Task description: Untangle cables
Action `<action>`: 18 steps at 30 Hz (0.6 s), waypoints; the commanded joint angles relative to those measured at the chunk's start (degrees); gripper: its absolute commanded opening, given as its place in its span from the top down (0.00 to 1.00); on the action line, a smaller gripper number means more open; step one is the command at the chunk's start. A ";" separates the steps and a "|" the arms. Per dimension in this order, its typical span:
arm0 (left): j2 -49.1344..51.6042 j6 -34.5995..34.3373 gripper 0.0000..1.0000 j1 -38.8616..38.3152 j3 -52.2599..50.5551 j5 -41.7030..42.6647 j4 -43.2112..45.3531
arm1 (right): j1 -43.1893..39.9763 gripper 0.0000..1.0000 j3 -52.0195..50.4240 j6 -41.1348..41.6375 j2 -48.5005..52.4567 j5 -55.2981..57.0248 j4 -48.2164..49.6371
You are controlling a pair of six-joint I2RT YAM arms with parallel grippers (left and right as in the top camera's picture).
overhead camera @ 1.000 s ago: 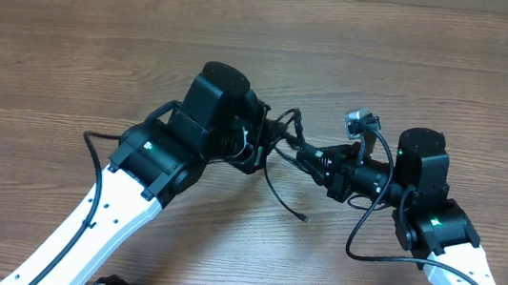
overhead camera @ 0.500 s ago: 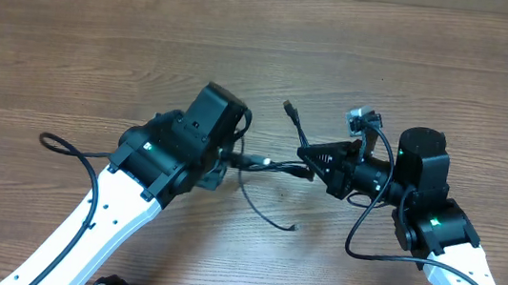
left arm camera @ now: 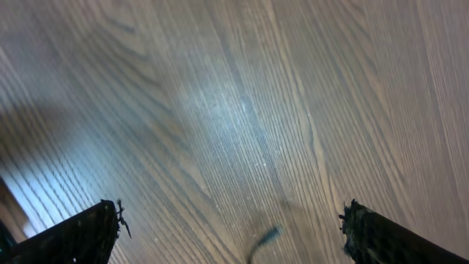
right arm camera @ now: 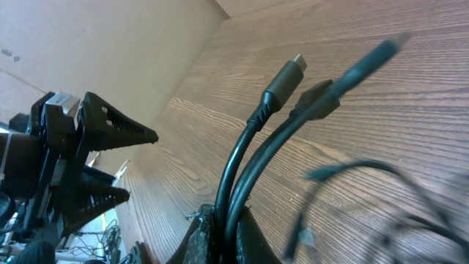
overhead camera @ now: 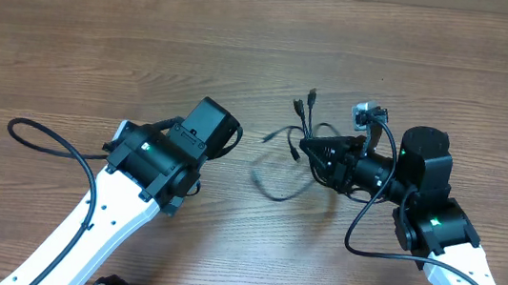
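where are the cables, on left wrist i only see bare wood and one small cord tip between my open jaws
Observer: The thin black cables are bunched in the right arm's jaws, which are shut on them, off to the right of your left arm.
Operator: any plugs sticking out
Observer: Yes. In the right wrist view two ends reach past the jaws side by side: a silver-tipped plug and a dark plug.
Operator: so what's the tip i see
Observer: Probably the end of a black cable that hangs in the air from the right arm's jaws, though I cannot trace it for certain.
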 commanded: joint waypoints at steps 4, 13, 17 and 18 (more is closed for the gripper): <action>-1.01 15.41 0.00 -0.02 0.46 -0.26 3.58 | 0.07 0.96 0.76 1.77 0.04 -0.57 1.33; -1.01 35.45 0.00 -0.02 0.46 5.33 12.70 | 0.07 0.96 0.76 14.95 0.04 -3.34 8.09; -1.01 41.75 0.01 -0.02 0.46 7.74 16.39 | 0.07 0.96 0.76 23.15 0.04 -3.63 11.58; -1.01 44.26 0.00 -0.02 0.46 8.90 17.81 | 0.07 0.96 0.76 26.05 0.04 -4.76 14.01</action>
